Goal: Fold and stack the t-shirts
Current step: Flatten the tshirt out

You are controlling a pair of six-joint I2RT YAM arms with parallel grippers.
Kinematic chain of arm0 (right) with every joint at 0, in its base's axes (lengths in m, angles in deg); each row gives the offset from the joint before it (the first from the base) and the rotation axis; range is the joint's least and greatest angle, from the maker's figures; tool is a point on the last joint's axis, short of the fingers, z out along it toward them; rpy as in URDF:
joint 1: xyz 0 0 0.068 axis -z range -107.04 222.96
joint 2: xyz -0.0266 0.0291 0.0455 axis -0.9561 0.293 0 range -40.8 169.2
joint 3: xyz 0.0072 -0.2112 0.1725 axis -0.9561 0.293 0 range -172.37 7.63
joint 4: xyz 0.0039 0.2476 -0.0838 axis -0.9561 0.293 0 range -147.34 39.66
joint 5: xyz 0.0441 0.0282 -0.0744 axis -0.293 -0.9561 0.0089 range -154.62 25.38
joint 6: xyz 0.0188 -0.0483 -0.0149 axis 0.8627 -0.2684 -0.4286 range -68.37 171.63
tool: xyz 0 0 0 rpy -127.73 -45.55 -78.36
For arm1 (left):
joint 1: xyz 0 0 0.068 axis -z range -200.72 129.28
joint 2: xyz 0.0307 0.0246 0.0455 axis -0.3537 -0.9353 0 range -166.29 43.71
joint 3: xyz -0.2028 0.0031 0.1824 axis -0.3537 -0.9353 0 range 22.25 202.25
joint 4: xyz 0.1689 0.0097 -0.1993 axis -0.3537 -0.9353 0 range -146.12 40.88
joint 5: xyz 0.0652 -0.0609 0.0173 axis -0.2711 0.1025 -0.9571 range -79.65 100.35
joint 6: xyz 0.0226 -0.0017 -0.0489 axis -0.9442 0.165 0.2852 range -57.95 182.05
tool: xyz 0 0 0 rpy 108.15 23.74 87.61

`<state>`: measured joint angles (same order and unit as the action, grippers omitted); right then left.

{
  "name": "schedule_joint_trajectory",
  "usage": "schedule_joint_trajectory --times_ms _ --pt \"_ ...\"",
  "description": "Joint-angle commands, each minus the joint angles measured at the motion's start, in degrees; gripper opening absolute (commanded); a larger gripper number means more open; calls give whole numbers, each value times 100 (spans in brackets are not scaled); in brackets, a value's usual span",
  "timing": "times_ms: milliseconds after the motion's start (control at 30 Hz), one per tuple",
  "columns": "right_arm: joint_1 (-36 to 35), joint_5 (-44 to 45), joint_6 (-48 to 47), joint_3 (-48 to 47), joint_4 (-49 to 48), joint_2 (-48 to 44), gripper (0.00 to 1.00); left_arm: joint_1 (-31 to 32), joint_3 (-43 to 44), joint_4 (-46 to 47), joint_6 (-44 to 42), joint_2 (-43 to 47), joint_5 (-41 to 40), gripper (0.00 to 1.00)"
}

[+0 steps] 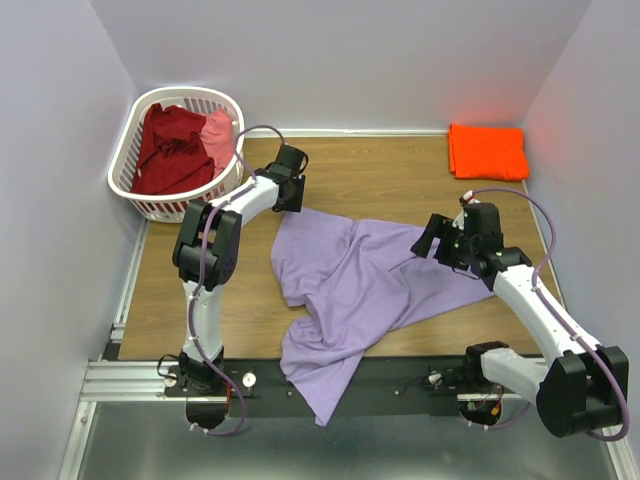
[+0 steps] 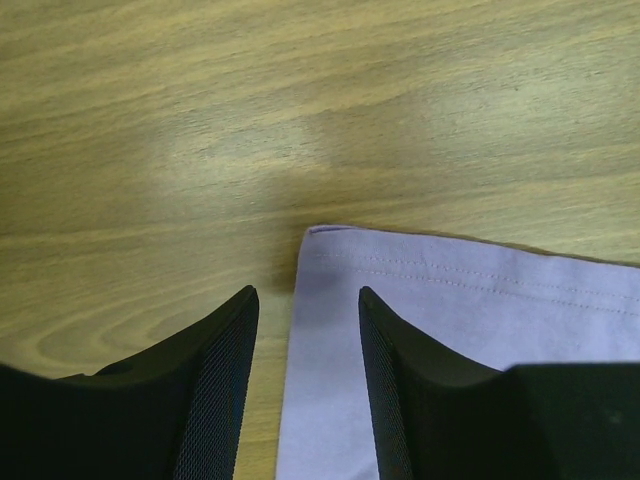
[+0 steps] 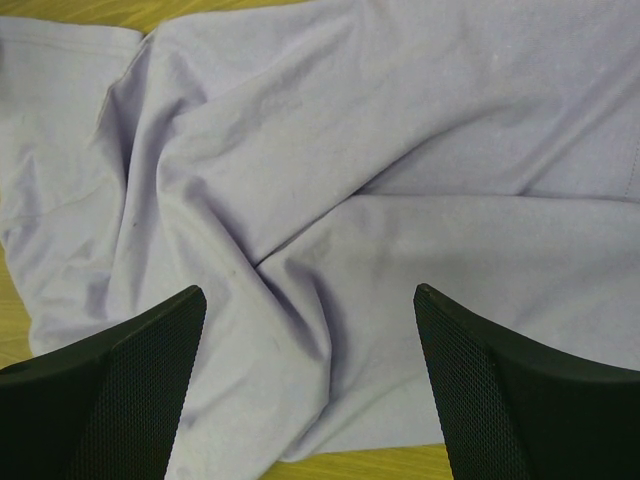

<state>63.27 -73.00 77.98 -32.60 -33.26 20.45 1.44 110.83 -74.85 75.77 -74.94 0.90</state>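
Both of my grippers hold nothing. The left gripper (image 2: pixel 305 300), narrowly parted, straddles the hemmed corner of the lavender t-shirt (image 2: pixel 470 330), whose hem runs off to the right in that view. The right gripper (image 3: pixel 310 300), spread wide, hovers over rumpled mid-shirt folds. The shirt sprawls across the table (image 1: pixel 390 180) and over its near edge. I judge my left nearer a graspable corner.

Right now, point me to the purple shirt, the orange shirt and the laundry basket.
purple shirt (image 1: pixel 350 280): top external view, middle of the crumpled cloth.
orange shirt (image 1: pixel 488 152): top external view, centre of the folded cloth.
laundry basket (image 1: pixel 155 205): top external view, its near slotted wall.
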Motion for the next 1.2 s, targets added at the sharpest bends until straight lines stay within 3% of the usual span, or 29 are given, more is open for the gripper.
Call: schedule_joint_trajectory --times_ms 0,333,667,833,967,1167 --pt "-15 100 -68 -143 89 53 91 -27 81 -212 -194 -202 321 52" --pt "-15 73 -95 -126 88 124 91 -36 28 -353 -343 -527 470 52" --pt "-24 118 -77 -161 80 124 91 -35 -261 -494 -405 -616 1182 45" --pt "-15 153 -51 -178 80 106 91 -79 -323 -564 -405 -615 1113 43" --pt "-6 223 -42 -187 80 141 91 -106 -358 -590 -440 -624 1077 29" --pt "-15 617 -16 -345 53 395 91 -202 -464 -511 -484 -554 998 0"
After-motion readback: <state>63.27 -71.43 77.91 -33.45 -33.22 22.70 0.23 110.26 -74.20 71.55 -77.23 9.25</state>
